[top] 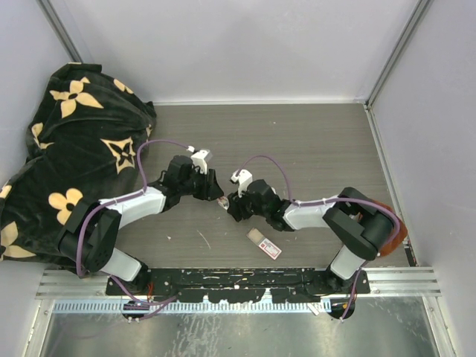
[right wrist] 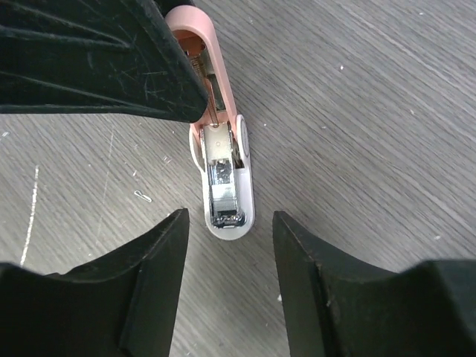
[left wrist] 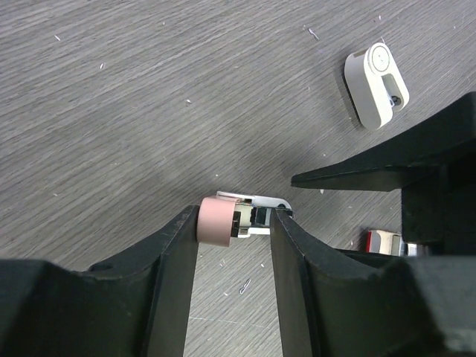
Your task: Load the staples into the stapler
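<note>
The staple box (top: 264, 243) lies flat on the bench (top: 320, 149) in the overhead view, near the front edge and beside the right arm, well apart from both tools. Its red-and-white label end points toward the arm bases; a tan portion shows at the far end. Whether it still holds strips cannot be told.

The stapler (right wrist: 225, 178), pink above and white below, lies on the bench at centre, where the two arms meet. It is hinged open, with the silvery magazine channel exposed. Whether staples sit in the channel cannot be told.

The left tool (left wrist: 234, 217) is partly open around the stapler. In the left wrist view the pink end touches one finger but a gap remains between it and the other.

The right tool (right wrist: 230, 217) is released. Its fingers stand either side of the stapler's white rounded end, with bare bench showing on both sides.

A second stapler (left wrist: 374, 88), white, lies alone beyond the left tool. A bent loose staple (right wrist: 141, 195) rests beside the pink stapler. A dark flower-patterned cloth (top: 67, 149) is heaped at the left of the bench.
</note>
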### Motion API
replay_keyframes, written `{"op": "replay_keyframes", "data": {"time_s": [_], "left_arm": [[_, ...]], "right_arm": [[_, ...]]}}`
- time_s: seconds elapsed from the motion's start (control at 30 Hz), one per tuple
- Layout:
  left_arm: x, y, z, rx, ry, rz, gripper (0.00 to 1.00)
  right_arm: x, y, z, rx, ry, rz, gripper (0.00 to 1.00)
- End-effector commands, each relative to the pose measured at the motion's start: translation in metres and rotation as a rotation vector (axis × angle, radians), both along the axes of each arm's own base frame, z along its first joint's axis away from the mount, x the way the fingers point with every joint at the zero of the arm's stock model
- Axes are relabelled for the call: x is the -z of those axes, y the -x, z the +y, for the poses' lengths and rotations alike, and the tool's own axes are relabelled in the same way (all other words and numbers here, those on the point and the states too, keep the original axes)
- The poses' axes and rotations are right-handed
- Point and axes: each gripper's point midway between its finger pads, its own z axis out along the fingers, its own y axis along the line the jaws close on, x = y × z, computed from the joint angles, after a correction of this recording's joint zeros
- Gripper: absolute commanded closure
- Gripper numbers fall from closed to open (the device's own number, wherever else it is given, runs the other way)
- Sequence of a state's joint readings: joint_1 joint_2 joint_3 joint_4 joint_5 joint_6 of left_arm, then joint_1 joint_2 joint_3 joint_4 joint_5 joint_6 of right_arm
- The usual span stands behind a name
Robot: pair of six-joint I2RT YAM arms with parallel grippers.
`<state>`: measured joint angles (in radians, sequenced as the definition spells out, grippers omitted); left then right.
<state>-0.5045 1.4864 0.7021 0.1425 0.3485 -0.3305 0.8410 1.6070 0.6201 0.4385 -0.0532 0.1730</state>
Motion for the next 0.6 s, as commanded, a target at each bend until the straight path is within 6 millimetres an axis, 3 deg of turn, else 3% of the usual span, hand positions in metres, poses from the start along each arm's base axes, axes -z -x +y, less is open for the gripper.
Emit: {"op": "replay_keyframes", "data": {"time_s": [0.0, 0.43, 0.57], "left_arm": [[-0.02, -0.011, -0.011, 0.024, 0.036, -0.077, 0.56], [-0.028, 0.006, -0.017, 0.085, 0.082, -0.086, 0.59], [-0.03, 0.015, -0.021, 0.118, 0.115, -0.078, 0.6]], "right_arm": [[-0.022, -0.023, 0.024, -0.028, -0.042, -0.134, 0.48], [-0.003, -0.03, 0.026, -0.023, 0.002, -0.157, 0.81], [-0.001, -0.03, 0.025, -0.023, 0.008, -0.159, 0.83]]}}
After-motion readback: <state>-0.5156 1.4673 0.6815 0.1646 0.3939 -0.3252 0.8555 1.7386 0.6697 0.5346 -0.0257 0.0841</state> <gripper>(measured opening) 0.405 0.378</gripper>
